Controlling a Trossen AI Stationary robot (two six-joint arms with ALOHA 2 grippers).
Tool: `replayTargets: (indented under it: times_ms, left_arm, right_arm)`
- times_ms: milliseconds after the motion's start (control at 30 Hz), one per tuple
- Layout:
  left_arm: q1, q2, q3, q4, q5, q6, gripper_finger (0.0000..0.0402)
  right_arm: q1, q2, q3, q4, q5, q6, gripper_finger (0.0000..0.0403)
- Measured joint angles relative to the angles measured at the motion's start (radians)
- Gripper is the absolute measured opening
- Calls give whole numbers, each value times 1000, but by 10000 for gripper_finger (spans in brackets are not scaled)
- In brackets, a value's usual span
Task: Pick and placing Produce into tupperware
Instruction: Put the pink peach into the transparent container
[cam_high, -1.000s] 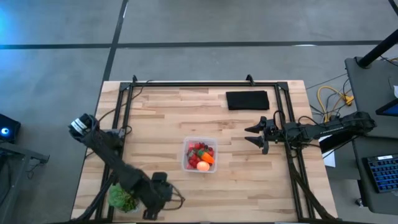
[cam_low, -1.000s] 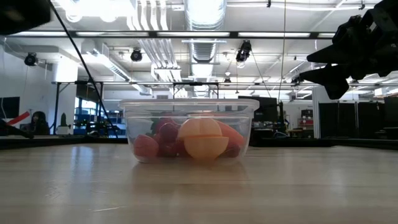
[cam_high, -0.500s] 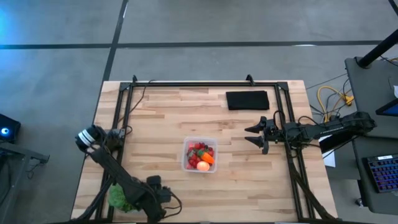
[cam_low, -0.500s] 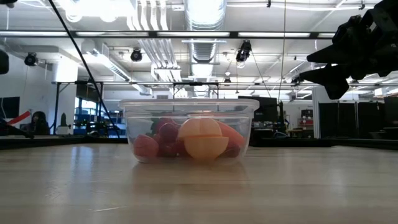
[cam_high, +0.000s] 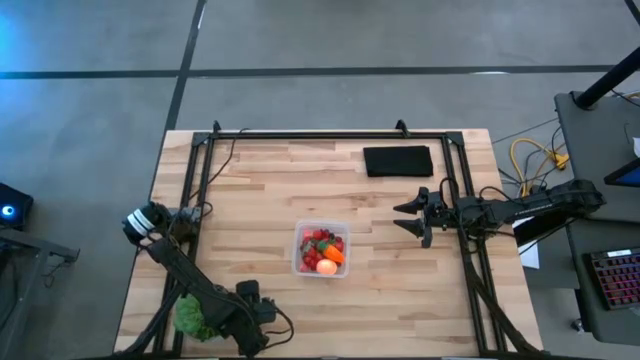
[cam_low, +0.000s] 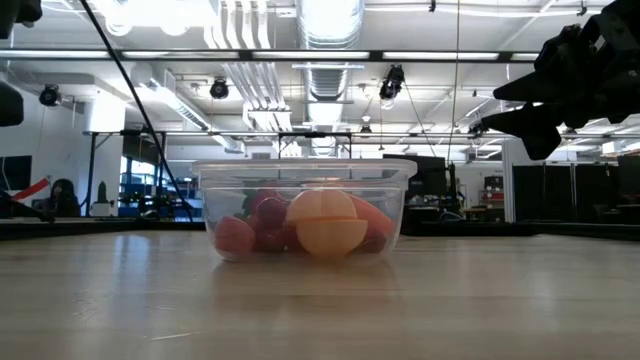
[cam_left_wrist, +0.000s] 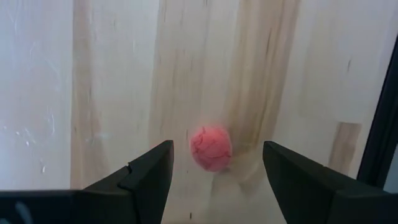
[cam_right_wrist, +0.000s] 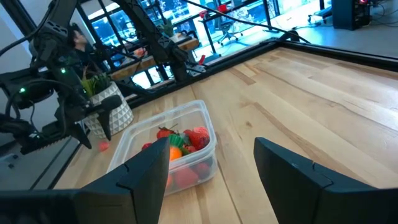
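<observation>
The clear tupperware (cam_high: 321, 249) (cam_low: 303, 208) (cam_right_wrist: 171, 149) stands mid-table and holds red strawberry pieces, an orange carrot piece (cam_high: 335, 255) and a round pink-orange fruit (cam_low: 326, 222). One more red strawberry piece (cam_left_wrist: 210, 149) (cam_right_wrist: 104, 145) lies on the wood near the table's near-left corner. My left gripper (cam_left_wrist: 216, 145) (cam_high: 252, 312) hangs over it, open, pointing down, a finger on either side and clear of it. My right gripper (cam_high: 408, 215) (cam_low: 520, 105) hovers open to the right of the tupperware, above the table.
A leafy green potted plant (cam_high: 196, 318) (cam_right_wrist: 107, 102) stands close beside the left gripper at the near-left corner. A flat black pad (cam_high: 398, 161) lies toward the far right. Black frame rails (cam_high: 200, 190) run along the table's sides.
The left arm has changed posture: it now shows smaller at the top-left of the low view, and its gripper shifted slightly toward the near edge beside the plant. In the last half second it has kept still.
</observation>
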Motion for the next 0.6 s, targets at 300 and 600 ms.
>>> replayTargets:
  times_ms: [300, 600]
  left_arm:
    - [6, 0, -4, -1, -21, 11, 232]
    - [10, 0, -22, 2, -18, 56, 232]
  right_arm:
    - [0, 0, 0, 0, 0, 0, 226]
    - [0, 0, 0, 0, 0, 0, 226]
